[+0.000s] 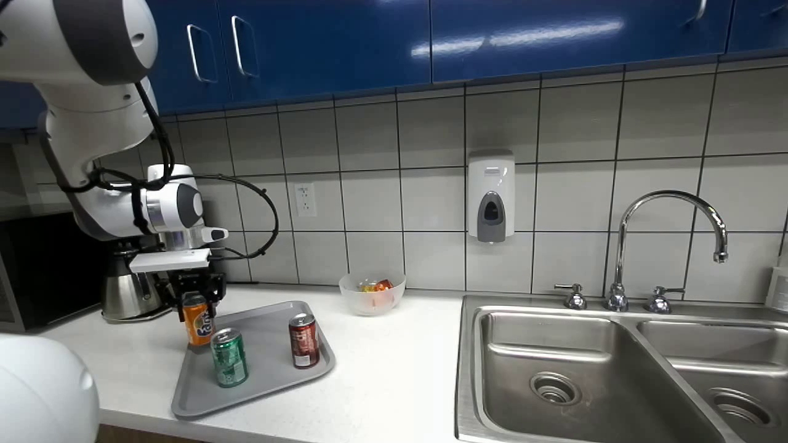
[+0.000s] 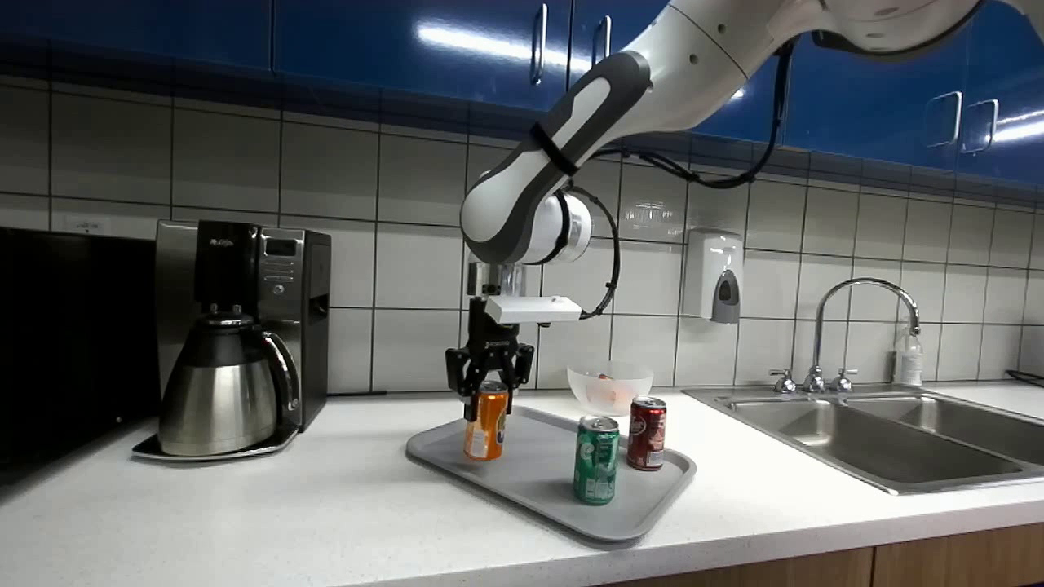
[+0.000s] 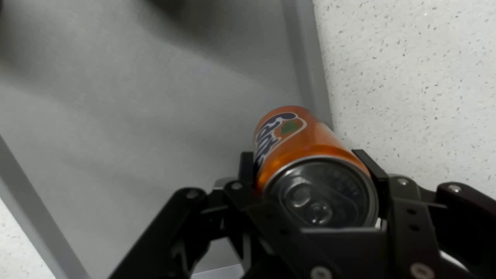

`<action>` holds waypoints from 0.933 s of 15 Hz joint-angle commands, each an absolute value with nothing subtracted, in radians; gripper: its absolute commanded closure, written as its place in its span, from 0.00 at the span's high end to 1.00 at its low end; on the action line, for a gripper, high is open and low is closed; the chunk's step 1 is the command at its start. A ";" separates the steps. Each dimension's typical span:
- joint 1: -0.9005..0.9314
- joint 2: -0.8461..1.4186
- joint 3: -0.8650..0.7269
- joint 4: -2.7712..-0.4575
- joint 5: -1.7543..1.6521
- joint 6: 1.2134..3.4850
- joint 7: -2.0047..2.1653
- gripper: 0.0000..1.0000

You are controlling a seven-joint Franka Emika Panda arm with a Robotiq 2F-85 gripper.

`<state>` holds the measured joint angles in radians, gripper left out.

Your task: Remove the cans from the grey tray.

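Observation:
The grey tray [image 1: 271, 335] lies on the white counter and also shows in an exterior view [image 2: 538, 473]. The green can [image 1: 229, 358] stands upright near its front edge, and the red can [image 1: 304, 341] stands upright near its sink-side edge. My gripper [image 2: 490, 408] points down at the coffee-maker end of the tray, shut on the orange can [image 2: 487, 432]. In the wrist view its fingers press both sides of the orange can [image 3: 306, 135], near the silvery top. The can leans slightly; its base is at or just above the tray near the rim. I cannot tell if it touches.
A translucent bowl [image 1: 373, 294] with reddish contents stands by the wall behind the tray. A coffee maker with a steel carafe [image 2: 218, 391] stands beside the tray. The steel sink [image 1: 486, 369] is at the far end. White counter [image 2: 326, 497] surrounds the tray.

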<state>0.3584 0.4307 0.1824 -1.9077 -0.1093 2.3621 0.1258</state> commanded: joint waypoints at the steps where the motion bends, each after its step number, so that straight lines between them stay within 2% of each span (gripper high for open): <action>1: 0.345 0.364 0.221 -1.967 -0.080 2.373 0.091 0.38; 14: 0.381 0.326 0.295 -2.072 -0.097 2.400 0.046 0.38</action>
<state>0.3804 0.3853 0.2816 -2.0089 -0.0994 2.3778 0.0730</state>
